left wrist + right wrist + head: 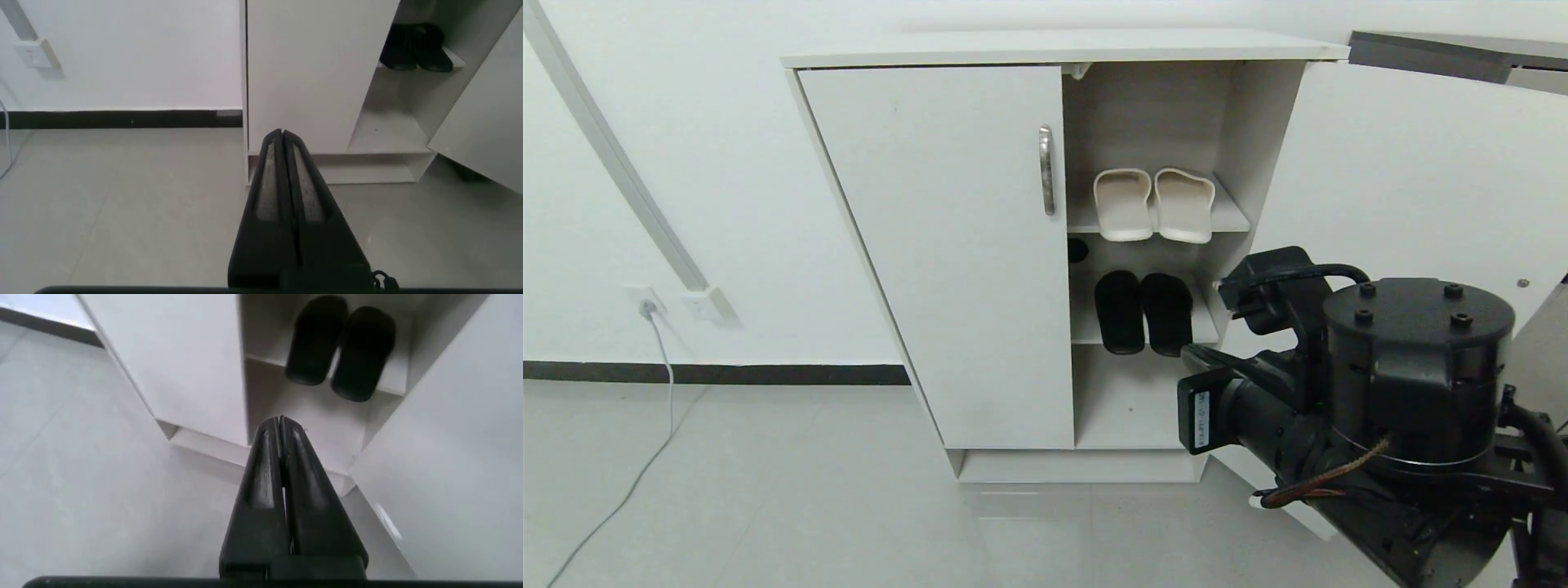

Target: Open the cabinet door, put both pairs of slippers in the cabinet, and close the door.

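The right claw (282, 423) is clenched on nothing, and ahead of its tips the pair of black rubber slippers (315, 339) lies side by side on the middle shelf of the white wooden cabinet (1062, 47). The pair of cream rubber slippers (1123, 204) sits one shelf higher. The open white door (441, 457) stands just beside this claw, while the left claw (282, 135), also clenched and empty, hangs above the grey tiled floor (122, 212) facing the shut door with its metal handle (1046, 170).

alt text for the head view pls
White cabinet with its right door open: white slippers on the upper shelf, black slippers on the shelf below. The left door is shut, and the robot's right arm is in the lower right foreground.
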`<state>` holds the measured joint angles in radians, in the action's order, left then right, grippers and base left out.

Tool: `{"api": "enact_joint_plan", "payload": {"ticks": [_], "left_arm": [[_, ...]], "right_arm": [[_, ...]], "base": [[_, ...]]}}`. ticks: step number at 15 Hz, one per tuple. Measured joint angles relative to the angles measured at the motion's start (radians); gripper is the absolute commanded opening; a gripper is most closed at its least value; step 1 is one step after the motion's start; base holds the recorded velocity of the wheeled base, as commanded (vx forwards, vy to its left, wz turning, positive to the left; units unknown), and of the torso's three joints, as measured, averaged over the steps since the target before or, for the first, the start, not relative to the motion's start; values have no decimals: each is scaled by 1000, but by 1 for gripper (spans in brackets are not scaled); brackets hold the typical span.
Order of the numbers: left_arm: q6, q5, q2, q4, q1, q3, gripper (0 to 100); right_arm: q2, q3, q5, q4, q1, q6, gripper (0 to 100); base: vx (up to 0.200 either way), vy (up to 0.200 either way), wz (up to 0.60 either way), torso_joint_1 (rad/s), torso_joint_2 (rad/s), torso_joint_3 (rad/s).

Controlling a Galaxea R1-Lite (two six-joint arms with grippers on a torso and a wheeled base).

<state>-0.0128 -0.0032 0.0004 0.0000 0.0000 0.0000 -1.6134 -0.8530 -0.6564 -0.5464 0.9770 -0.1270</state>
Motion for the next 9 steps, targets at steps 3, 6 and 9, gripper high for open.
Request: {"api": "enact_joint_plan", "payload": {"ticks": [3,6,9], "left_arm": [[-1,0,0,0,0,0,0],[-1,0,0,0,0,0,0],[-1,0,0,0,0,0,0]], "right_arm": [[1,7,0,1,-1,6,0],[2,8,1,1,-2,7,0],[3,10,1,0,-1,6,0]], "base": [[0,0,0,0,0,0],[0,0,0,0,0,0],[0,0,0,0,0,0]]}}
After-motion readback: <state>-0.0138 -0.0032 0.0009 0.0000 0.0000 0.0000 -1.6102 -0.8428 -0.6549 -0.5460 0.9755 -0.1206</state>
